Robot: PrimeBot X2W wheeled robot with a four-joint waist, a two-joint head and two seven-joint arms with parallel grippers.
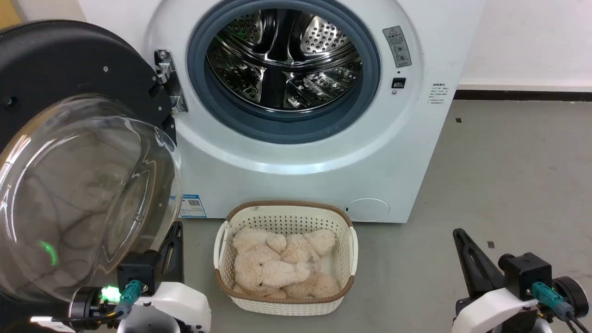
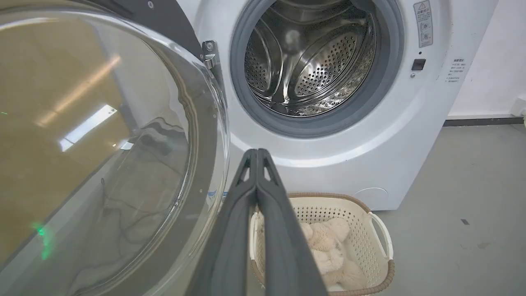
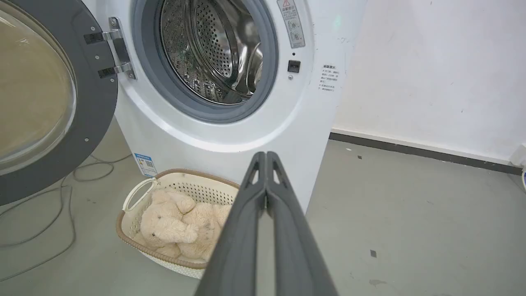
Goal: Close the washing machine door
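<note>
The white washing machine [image 1: 323, 152] stands ahead with its steel drum [image 1: 282, 55] exposed. The washing machine door [image 1: 69, 60] hangs wide open on the left from its hinge [image 1: 169, 78], and its clear glass bowl [image 1: 83, 185] bulges toward me. My left gripper [image 1: 175, 229] is shut and empty, just beside the bowl's lower right edge; whether it touches is unclear. In the left wrist view the gripper [image 2: 257, 153] points at the machine front, with the door [image 2: 102, 144] to its left. My right gripper [image 1: 459, 232] is shut and empty, low on the right, apart from the machine. In the right wrist view the gripper [image 3: 266, 155] points at the machine's right corner.
A cream perforated basket [image 1: 286, 210] holding a beige plush toy [image 1: 277, 263] sits on the floor against the machine's front, between my arms. A grey cable [image 3: 61, 230] lies on the floor under the door. Bare grey floor [image 1: 508, 175] and a white wall [image 3: 431, 61] are on the right.
</note>
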